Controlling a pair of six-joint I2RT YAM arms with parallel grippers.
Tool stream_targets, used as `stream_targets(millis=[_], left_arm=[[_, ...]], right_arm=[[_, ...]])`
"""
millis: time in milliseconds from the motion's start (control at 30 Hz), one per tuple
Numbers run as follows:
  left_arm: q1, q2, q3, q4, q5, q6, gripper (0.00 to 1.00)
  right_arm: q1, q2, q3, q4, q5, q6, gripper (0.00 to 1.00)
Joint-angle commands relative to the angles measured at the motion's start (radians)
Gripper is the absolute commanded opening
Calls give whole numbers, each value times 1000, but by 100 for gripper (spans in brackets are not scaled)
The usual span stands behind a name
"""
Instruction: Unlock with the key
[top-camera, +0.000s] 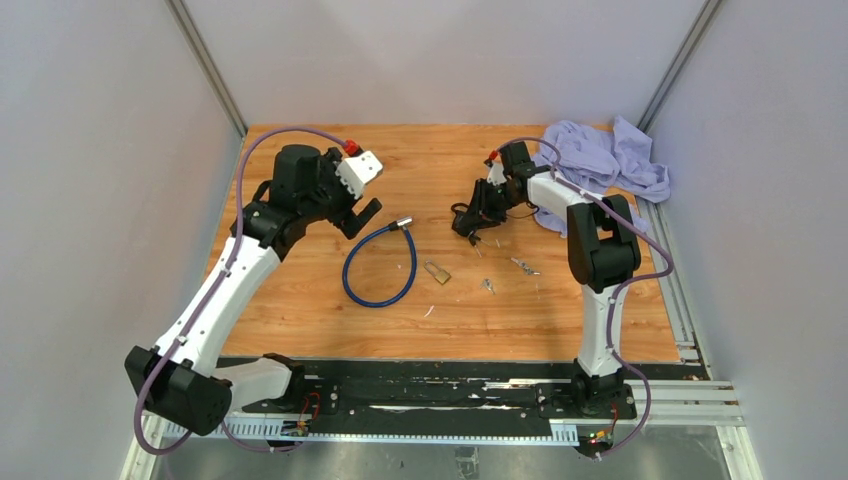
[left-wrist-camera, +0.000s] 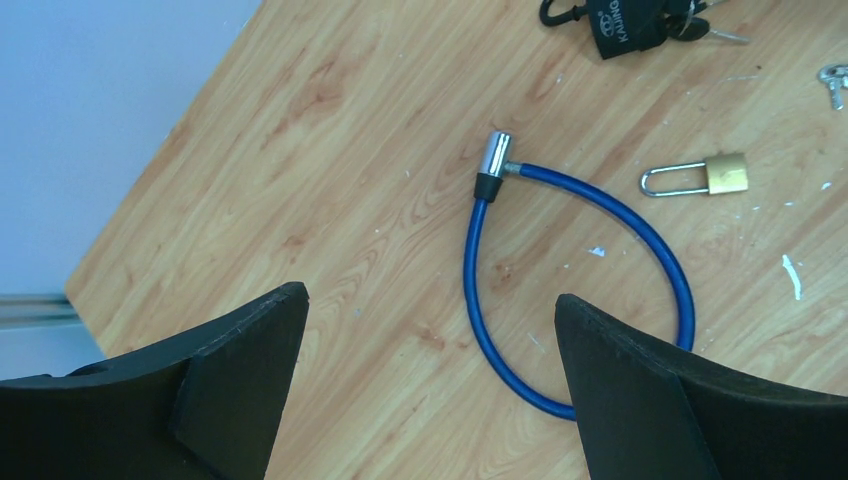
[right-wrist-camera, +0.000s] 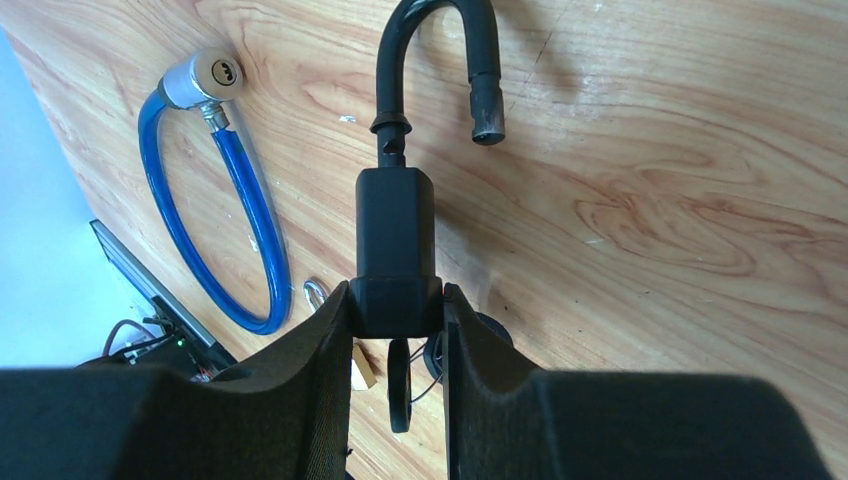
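My right gripper (top-camera: 478, 222) (right-wrist-camera: 396, 300) is shut on the lower end of a black padlock (right-wrist-camera: 396, 230) (top-camera: 470, 218), held just over the wood. Its shackle (right-wrist-camera: 436, 50) stands raised, with the free end out of the body. A black-headed key (right-wrist-camera: 399, 385) sticks out of the padlock's underside between my fingers, with more keys on a ring behind it. The same padlock shows at the top edge of the left wrist view (left-wrist-camera: 625, 25). My left gripper (top-camera: 360, 215) (left-wrist-camera: 430, 300) hangs open and holds nothing, off the far left side of a blue cable lock (left-wrist-camera: 640, 230) (top-camera: 380, 265).
A small brass padlock (top-camera: 437, 271) (left-wrist-camera: 727, 173) lies shut beside the cable loop. Loose silver keys (top-camera: 523, 266) lie right of it, another small key (top-camera: 487, 286) nearer. A crumpled lilac cloth (top-camera: 600, 160) fills the far right corner. Grey walls enclose the table.
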Motion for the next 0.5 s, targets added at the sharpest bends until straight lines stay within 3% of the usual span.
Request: stream_targets(millis=[0,100,233,333,467], left_arm=[[2,-35,21,-4,52,-26,98],[3,-42,18,-10,58,-22,98],[5,-51,21,-25,56,-22,98],[3,-50,43,-59,57,-8,98],[4,-46,72,-84,55,-9,98]], right_arm=[[-1,12,30,-25,3,19,18],[-1,7,46,-63,59,10,38],[-1,-2,91,-167,202,-30,50],[-1,-23,131,-232,296,-68,57],[2,-50,183,-279,390,-107,56]])
